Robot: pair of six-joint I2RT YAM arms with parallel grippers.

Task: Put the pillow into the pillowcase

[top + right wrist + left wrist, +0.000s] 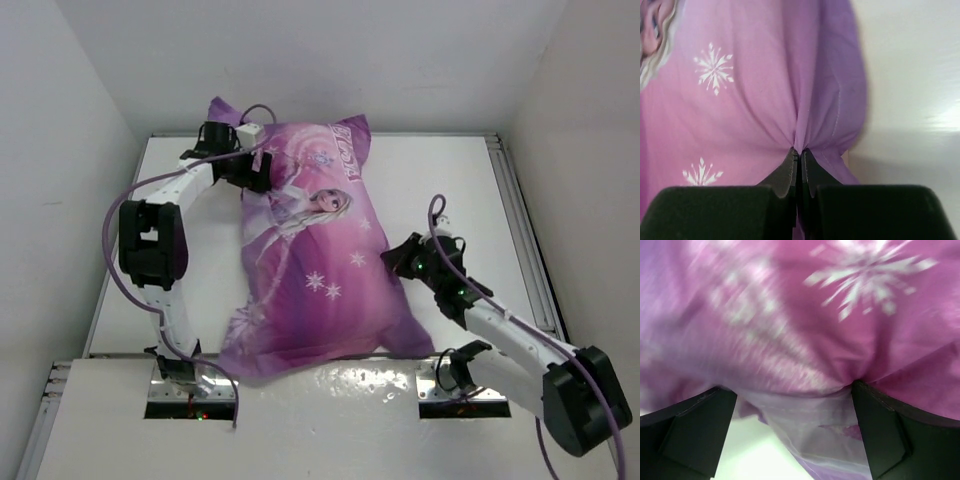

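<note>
The purple-magenta pillowcase [310, 260] with the blonde princess and snowflakes lies puffed up, running from the table's far middle to its near edge. The white pillow is hidden; no part of it shows. My left gripper [256, 172] is at the case's far left corner. In the left wrist view its jaws [795, 390] stand wide apart, with bulging purple fabric [790, 315] above them and a pale fold hanging between. My right gripper [393, 258] is at the case's right edge. It is shut [800, 153] on a pinched fold of the pillowcase [740, 100].
The white table [450, 190] is walled at the back and on both sides. A metal rail [520, 230] runs along its right edge. Both arm bases sit at the near edge, and the case's near corner [250, 355] reaches between them.
</note>
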